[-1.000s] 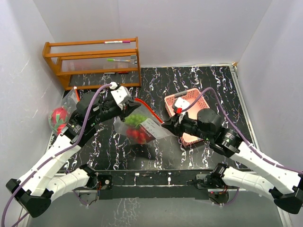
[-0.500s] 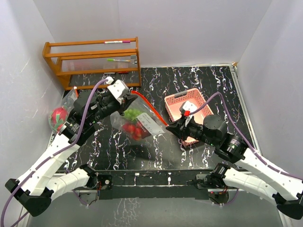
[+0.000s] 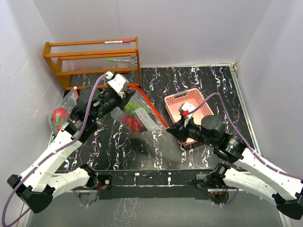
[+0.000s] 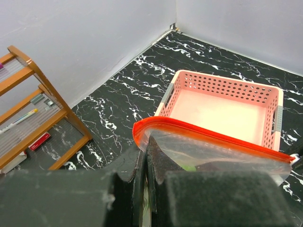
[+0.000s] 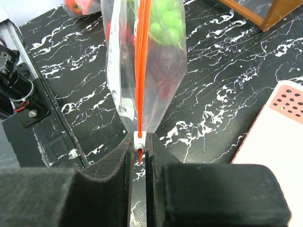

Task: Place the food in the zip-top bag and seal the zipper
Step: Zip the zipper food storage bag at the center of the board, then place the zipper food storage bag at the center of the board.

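The left jaws are clamped on one end of the zip-top bag (image 3: 142,120)'s orange zipper (image 4: 208,138); the right jaws pinch its white slider (image 5: 138,139). The bag stretches between both jaws, holding green grapes (image 5: 168,19) and red fruit (image 3: 135,126).

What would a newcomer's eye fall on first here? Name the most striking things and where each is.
First, the clear zip-top bag over the middle of the table, its orange zipper stretched between the left gripper and the right gripper, both shut on it, with green grapes and red fruit inside. Next, the pink basket to its right, and a dragon fruit in a second bag at the left edge.
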Robot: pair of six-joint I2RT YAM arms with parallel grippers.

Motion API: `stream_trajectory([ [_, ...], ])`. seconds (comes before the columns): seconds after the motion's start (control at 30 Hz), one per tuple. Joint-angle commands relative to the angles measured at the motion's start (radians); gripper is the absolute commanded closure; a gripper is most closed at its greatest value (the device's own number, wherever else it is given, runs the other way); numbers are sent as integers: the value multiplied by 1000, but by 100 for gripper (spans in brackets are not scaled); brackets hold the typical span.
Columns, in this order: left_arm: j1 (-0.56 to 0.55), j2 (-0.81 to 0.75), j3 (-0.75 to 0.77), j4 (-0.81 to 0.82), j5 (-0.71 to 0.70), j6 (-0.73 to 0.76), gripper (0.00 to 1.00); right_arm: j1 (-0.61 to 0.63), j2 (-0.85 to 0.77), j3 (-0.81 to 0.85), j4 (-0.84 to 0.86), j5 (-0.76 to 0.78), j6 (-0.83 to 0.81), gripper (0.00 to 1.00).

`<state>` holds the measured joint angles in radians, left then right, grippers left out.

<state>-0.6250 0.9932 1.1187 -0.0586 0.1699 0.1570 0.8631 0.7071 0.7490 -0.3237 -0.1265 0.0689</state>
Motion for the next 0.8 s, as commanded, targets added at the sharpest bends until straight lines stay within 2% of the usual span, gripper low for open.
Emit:
stream_trajectory([
  [0.0,14,-20,53,103,-92,2,100,-1,0,-1,-32,3,12,91],
  [0.13,15,-16,46,102,-75,-11,100,-1,-2,6,-25,36,17,90],
  [0.17,15,-11,49,94,-69,-17,100,-1,0,10,-22,44,25,86],
  [0.23,14,2,53,70,-64,-32,100,-2,13,29,-18,54,40,71],
  [0.33,14,9,33,51,-81,-57,100,-1,59,78,-31,111,87,38],
  [0.37,15,7,17,52,-102,-67,100,-1,77,97,-45,137,105,30],
  [0.5,15,-6,-44,71,-180,-95,100,-1,140,163,-102,208,177,14],
  [0.57,15,-3,-60,78,-238,-113,94,-1,146,174,-107,241,224,3],
  [0.6,16,-1,-63,80,-275,-123,92,-1,145,178,-109,255,245,2],
  [0.63,16,1,-65,77,-310,-131,88,0,142,180,-108,263,269,2],
  [0.7,16,9,-67,62,-375,-154,70,-1,134,181,-107,288,320,2],
  [0.73,17,11,-71,55,-394,-164,50,-1,129,176,-107,307,350,1],
  [0.77,18,12,-78,48,-411,-174,21,-1,126,171,-109,333,392,2],
])
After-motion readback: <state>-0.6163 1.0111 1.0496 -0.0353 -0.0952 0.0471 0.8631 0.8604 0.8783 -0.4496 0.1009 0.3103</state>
